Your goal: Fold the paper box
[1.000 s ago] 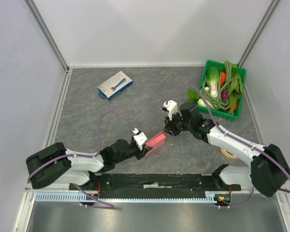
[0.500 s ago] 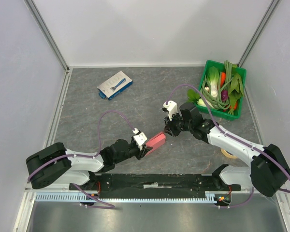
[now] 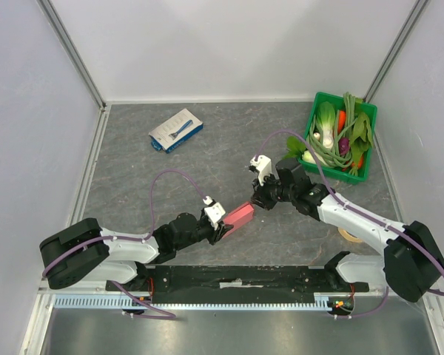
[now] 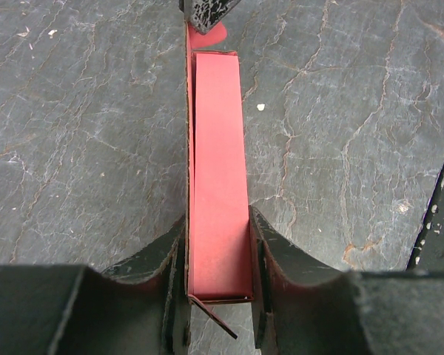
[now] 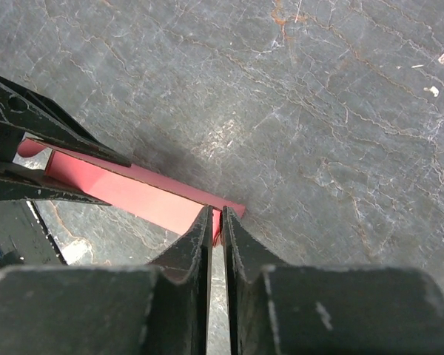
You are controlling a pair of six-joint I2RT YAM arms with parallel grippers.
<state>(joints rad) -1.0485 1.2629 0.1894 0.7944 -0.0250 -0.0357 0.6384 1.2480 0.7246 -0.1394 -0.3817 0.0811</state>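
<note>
The pink-red paper box (image 3: 240,215) is a long narrow folded shape held just above the grey table between the two arms. My left gripper (image 3: 223,225) is shut on its near end, one finger on each long side (image 4: 217,222), and the box (image 4: 218,170) runs straight away from the wrist. A small loose flap hangs at that end. My right gripper (image 3: 257,201) has its jaws pinched on the small flap at the box's far end (image 5: 216,214). The box (image 5: 133,194) stretches away toward the left gripper's fingers (image 5: 29,126).
A white-and-blue box (image 3: 176,130) lies at the back left. A green basket (image 3: 333,96) full of vegetables stands at the back right. A tape roll (image 3: 349,234) lies beside the right arm. Walls enclose the table on three sides.
The right gripper's jaws have narrowed onto the box's far end flap. The left gripper and the box have stayed where they were.
</note>
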